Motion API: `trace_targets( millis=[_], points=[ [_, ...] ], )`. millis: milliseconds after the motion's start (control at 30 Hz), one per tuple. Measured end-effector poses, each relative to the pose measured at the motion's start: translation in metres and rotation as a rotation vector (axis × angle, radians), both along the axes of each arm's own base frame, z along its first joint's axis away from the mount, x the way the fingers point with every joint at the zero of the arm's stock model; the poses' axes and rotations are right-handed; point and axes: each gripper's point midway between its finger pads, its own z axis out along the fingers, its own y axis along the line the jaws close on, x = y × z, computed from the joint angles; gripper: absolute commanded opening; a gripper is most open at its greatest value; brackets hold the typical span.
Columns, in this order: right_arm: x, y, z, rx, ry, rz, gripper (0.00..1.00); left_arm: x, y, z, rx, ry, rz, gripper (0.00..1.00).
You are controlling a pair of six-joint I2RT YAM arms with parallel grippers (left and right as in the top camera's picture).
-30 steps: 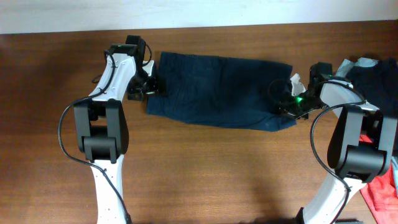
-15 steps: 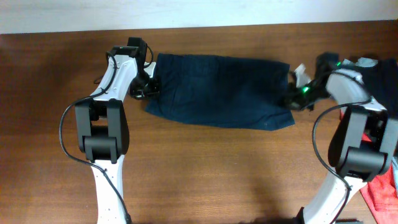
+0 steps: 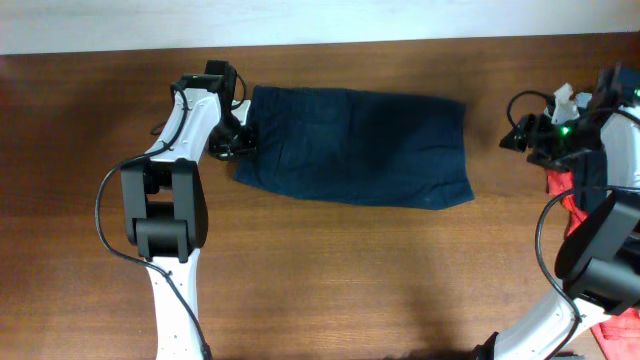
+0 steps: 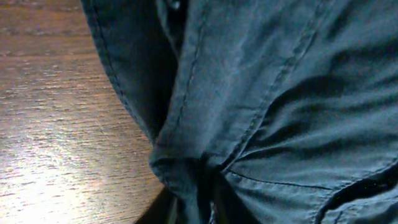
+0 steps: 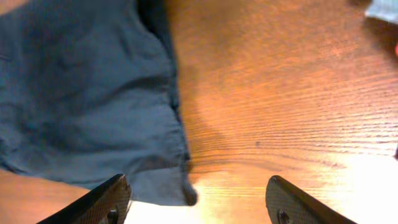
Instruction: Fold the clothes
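Pinching is all my left gripper (image 4: 193, 208) does right now: fingers pressed together on a puckered bit of the shorts (image 4: 261, 93), right at their left edge. That bite looks thin to me, so I'd lift only enough to clear the table (image 3: 350, 270). Then I'd carry the edge over slowly and watch that the seams line up instead of skewing.

Further out, the shorts lie flat across the back half of the table, long side running left to right. Past their right end my right gripper (image 5: 199, 202) hangs over bare wood with its fingers spread wide and nothing between them. It sits near the cloth but isn't touching it. I reckon a one-sided pull will drag the whole thing, so I'd get that one onto its own corner first.

Count: one pair of shorts, two grippers (one gripping, one free), and one bit of red cloth (image 3: 610, 325) at the far right edge.
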Motion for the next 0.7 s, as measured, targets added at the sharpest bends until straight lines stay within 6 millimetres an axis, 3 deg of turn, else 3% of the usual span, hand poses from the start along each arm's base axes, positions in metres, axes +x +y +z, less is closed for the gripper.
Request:
trace_targets(
  millis=[133,367,533,700],
  points=[
    [-0.007,0.004,-0.022,0.006,0.014,0.018,0.78,0.000,0.000,0.000,0.001,0.000,0.000,0.22],
    [-0.013,0.022,-0.044,0.074,-0.037,0.098,0.81,0.000,0.000,0.000,0.001,0.000,0.000,0.23],
    [-0.011,0.029,-0.060,0.087,-0.108,0.145,0.89,0.000,0.000,0.000,0.001,0.001,0.000,0.25],
    [-0.001,0.040,-0.064,0.132,-0.227,0.185,0.90,-0.001,0.000,0.000,0.001,0.003,0.000,0.27]
  ],
)
